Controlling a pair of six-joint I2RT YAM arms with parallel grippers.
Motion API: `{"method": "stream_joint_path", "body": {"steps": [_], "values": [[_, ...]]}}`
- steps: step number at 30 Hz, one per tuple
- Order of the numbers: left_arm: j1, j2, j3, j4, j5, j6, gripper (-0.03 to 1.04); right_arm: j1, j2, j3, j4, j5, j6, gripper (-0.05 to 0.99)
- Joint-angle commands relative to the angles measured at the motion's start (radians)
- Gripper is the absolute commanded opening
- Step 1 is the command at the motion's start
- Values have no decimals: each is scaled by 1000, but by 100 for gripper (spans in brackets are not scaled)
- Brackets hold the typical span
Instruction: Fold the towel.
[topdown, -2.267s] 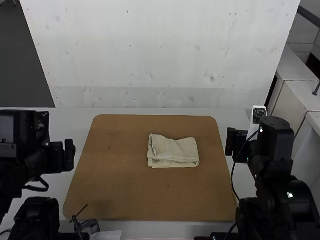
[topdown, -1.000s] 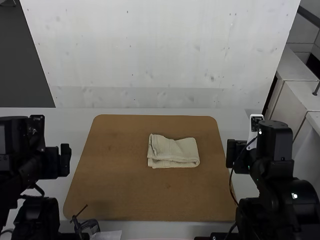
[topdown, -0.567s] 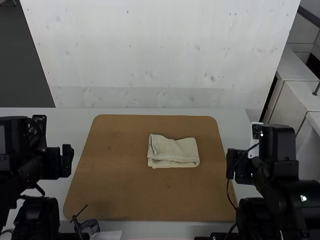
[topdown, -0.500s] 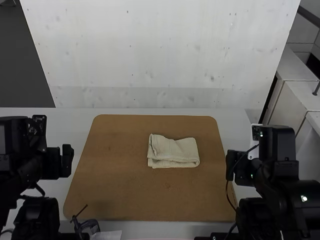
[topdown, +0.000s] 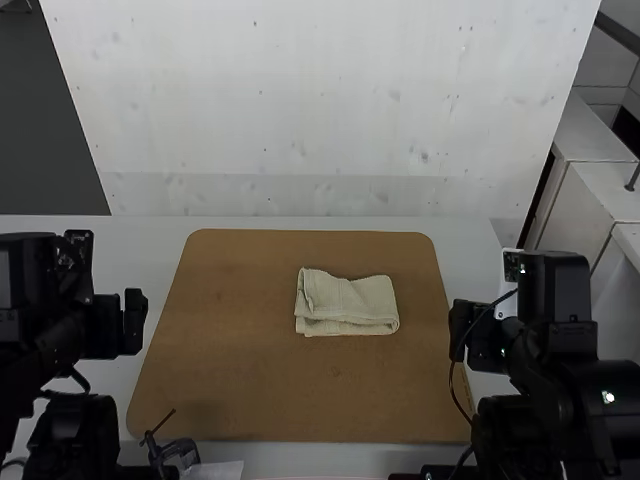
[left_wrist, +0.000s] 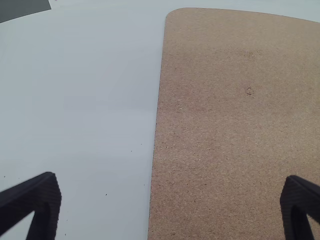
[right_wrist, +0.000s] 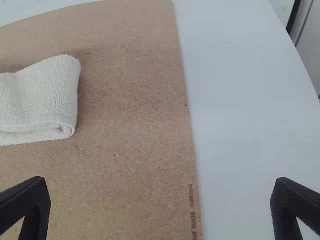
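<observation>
Right hand (topdown: 463, 328) shifted back; brown mat (topdown: 250, 350) flat on pale table (topdown: 145, 245).

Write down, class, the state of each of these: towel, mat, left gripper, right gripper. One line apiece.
Towel: folded in layers, far edge uneven, lying on the mat, not held.
Mat: lying flat on the table.
Left gripper: open, fingers wide apart, empty.
Right gripper: open, fingers wide apart, empty.

Pale spotted panel (topdown: 320, 110), dark grey floor (topdown: 45, 130), white furniture (topdown: 590, 215), light grey table (topdown: 145, 242)
</observation>
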Motion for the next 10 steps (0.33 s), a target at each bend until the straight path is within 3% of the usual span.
{"method": "stream_joint_path", "body": {"steps": [1, 10], "values": [[5, -16, 2, 7, 11, 14, 99, -3, -11, 31, 5, -13, 11, 96], [5, -16, 2, 7, 11, 14, 99, -2, -11, 31, 5, -13, 11, 96]]}}
